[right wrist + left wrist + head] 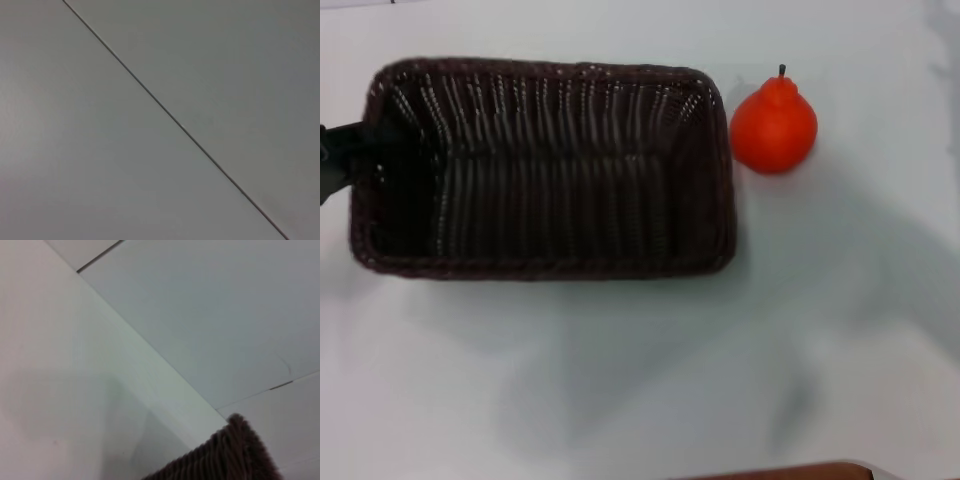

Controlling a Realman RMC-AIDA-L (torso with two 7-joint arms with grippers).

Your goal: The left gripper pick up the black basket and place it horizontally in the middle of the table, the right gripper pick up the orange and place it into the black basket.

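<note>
black basket (545,168) lies open side up on the white table (640,380), long axis left-right | orange (774,125) just right, stem pointing away | left gripper (340,160) at basket's left end, grip state cannot tell

The basket (545,168) rests on the table (650,370), long side running left to right. The left gripper (340,160) sits at the basket's left end wall, at the rim. The orange (774,125) stands on the table just beyond the basket's far right corner, opposite the gripper, apart from the rim.
</note>
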